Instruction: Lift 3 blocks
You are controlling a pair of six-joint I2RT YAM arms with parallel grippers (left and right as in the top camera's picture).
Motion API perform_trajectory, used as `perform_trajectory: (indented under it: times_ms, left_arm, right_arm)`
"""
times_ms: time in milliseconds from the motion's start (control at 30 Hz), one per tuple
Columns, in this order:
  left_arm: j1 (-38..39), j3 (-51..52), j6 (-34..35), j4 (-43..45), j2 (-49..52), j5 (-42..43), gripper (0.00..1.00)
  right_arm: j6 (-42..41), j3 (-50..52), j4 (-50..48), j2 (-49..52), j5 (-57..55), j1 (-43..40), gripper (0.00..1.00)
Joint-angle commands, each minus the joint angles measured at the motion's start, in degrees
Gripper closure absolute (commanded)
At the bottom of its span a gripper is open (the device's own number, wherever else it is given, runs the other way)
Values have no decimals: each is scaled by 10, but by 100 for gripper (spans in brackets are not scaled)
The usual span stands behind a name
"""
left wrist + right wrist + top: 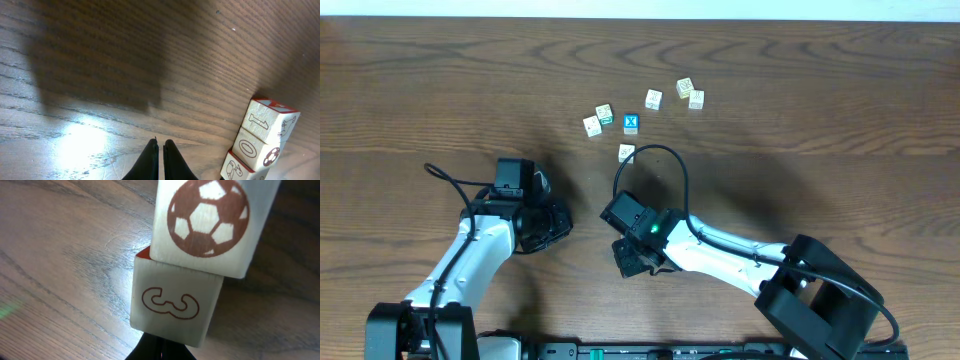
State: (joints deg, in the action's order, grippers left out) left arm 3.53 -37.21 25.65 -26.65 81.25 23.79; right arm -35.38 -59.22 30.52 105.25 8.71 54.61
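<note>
In the left wrist view, three cream blocks stand joined in one tilted column at the lower right: a red-topped block point(270, 122), one with an oval and a football point(256, 150), and one with an animal drawing point(234, 171). My left gripper point(160, 143) is shut and empty, well left of them. The right wrist view shows the football block point(207, 220) against a block with a red squiggle point(175, 305), which covers the tips of my shut right gripper point(161, 345). Nothing sits between its jaws. Overhead, the left gripper point(560, 222) and right gripper point(628, 260) are near the front, and this column is hidden.
Several loose cubes lie scattered at the back of the wooden table point(820, 150), among them a blue cube with a white X point(631, 124) and a cream cube point(626, 153) nearest the right arm. A black cable point(670, 170) loops above the right wrist.
</note>
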Motion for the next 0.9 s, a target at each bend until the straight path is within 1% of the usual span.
perform_trajectory:
  times_ms: [0, 300, 867]
  left_arm:
    - [-2, 3, -5, -3, -5, -5, 93]
    - [-2, 3, -6, -3, -5, -5, 93]
    - [-2, 3, -5, -3, -5, -5, 93]
  right_arm:
    - [2, 4, 0, 13, -31, 1, 99]
    - [-11, 4, -1, 13, -44, -12, 99]
    - [-10, 4, -21, 13, -44, -50, 99]
